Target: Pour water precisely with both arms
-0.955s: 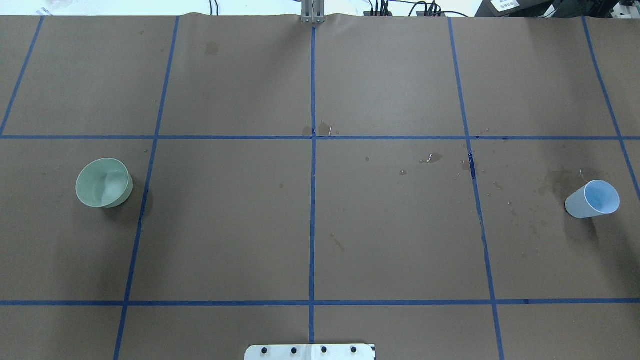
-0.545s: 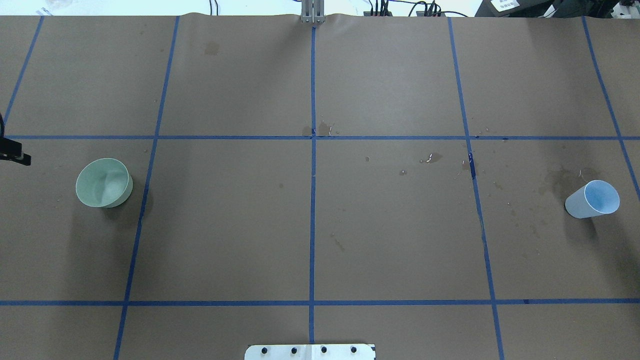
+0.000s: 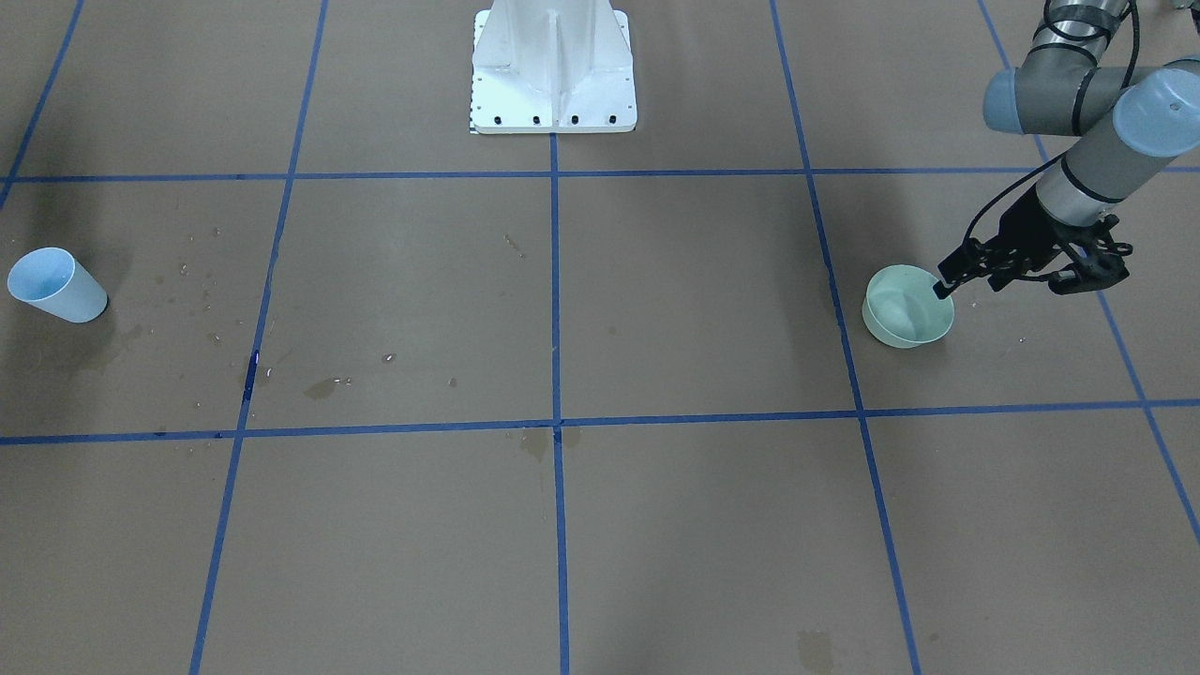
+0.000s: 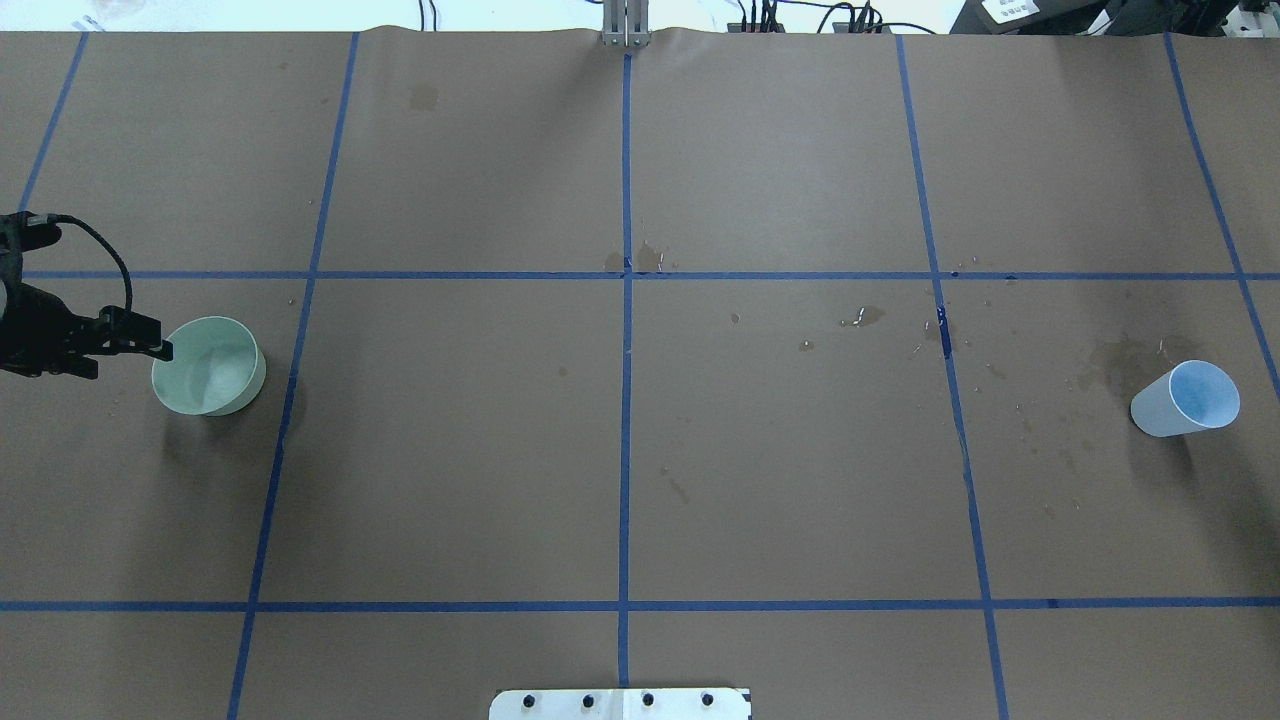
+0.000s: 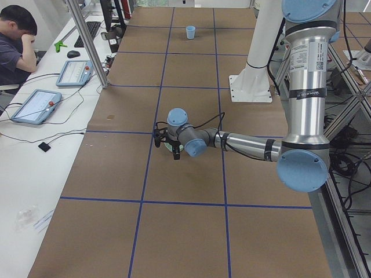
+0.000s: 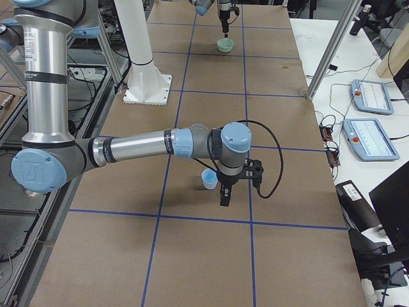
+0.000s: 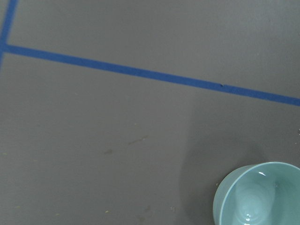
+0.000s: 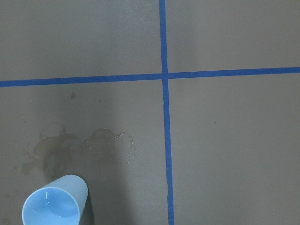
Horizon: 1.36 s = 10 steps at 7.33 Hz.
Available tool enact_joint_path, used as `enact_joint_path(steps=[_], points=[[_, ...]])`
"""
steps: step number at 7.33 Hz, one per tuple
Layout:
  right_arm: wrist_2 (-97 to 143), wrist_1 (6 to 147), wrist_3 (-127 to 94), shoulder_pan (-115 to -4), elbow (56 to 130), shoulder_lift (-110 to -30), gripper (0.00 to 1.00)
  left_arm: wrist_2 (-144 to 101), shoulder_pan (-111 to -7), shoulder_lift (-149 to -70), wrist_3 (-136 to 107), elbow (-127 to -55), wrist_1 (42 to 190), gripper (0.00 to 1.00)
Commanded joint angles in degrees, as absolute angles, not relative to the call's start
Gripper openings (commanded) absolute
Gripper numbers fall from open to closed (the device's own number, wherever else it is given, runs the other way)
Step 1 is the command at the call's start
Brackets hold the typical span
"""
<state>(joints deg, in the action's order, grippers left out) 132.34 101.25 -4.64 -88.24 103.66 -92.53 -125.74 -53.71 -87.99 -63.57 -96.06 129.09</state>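
currently on the desk: a brown paper-covered desk (image 4: 780,470) crossed by blue tape lines (image 4: 626,450) carries a pale green round bowl (image 4: 208,366) toward the robot's left end and a light blue tapered cup (image 4: 1185,398) toward its right end. the two are well apart, each open side up.
water: the water (image 8: 112,146) shows as clear glassy rings on the paper near the cup, beside darker damp stains. small drops and stains dot the paper between the cup and the desk's middle. a faint glint sits in the bottom of the bowl and of the cup, but whether that is liquid cannot be told.
left arm: the left arm (image 3: 1097,159) reaches in low from the desk's left end.
left pincer: the left pincer (image 3: 947,284) has its black tip at the bowl's rim, on the side away from the cup. its jaws stand wide apart, not gripping; whether it touches the rim cannot be told.
right arm: the right arm (image 6: 140,146) stretches out high over the paper.
right pincer: the right pincer (image 6: 225,194) points down from high up beside the cup, on the side away from the robot. it is wide open.
base: a white metal pedestal base (image 3: 553,66) stands at the robot's edge, on the middle tape line.
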Motion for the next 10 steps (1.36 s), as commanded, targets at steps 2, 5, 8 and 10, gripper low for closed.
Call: enact_joint_path(steps=[2, 5, 8, 10], points=[[132.4, 101.3, -4.6, -88.5, 103.7, -92.5, 0.99, -125.7, -52.4, -89.2, -64.0, -94.1, 129.2, 0.88], [132.5, 101.3, -4.6, -88.6, 103.7, -92.7, 0.99, -125.6, -51.2, -89.6, -64.0, -93.3, 129.2, 0.68], [132.5, 101.3, -4.6, -88.6, 103.6, -92.8, 0.99, -125.6, -50.6, -89.8, -64.0, -92.6, 129.2, 0.21], [132.5, 101.3, -4.6, -88.6, 103.6, -92.7, 0.99, -125.9, -50.6, -89.6, -64.1, -92.7, 129.1, 0.00]])
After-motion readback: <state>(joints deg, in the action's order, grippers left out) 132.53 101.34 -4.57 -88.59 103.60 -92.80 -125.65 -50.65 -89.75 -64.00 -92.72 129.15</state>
